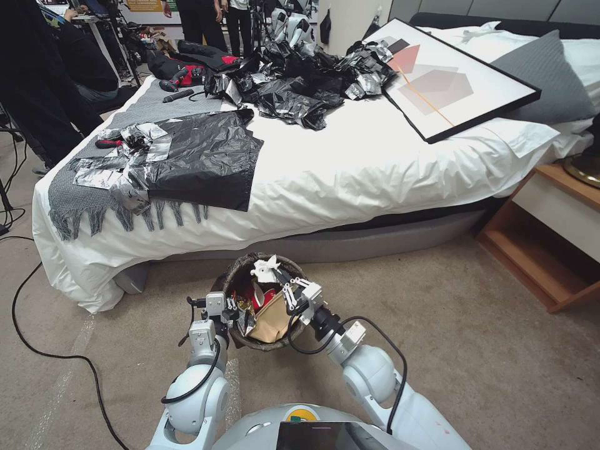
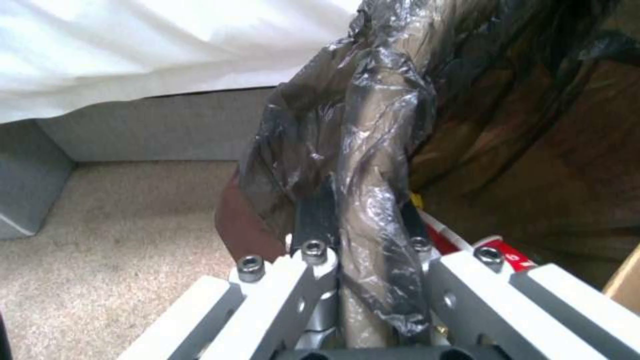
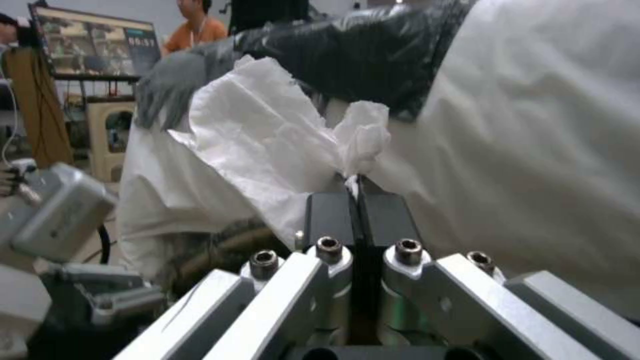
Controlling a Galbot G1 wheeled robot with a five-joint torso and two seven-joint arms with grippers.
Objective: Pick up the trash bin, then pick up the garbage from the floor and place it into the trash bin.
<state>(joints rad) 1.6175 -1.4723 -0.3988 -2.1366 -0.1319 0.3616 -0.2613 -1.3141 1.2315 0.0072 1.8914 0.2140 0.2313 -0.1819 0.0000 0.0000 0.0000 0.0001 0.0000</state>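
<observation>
The left gripper [image 2: 363, 230] pinches the lined rim of the trash bin [image 1: 240, 275]. The right gripper [image 3: 358, 197] is pressed together on a white tissue [image 3: 267, 135], apparently just above the bin, where cups and a paper bag [image 1: 273, 322] lie.

Head high — wrists close, bedward
</observation>
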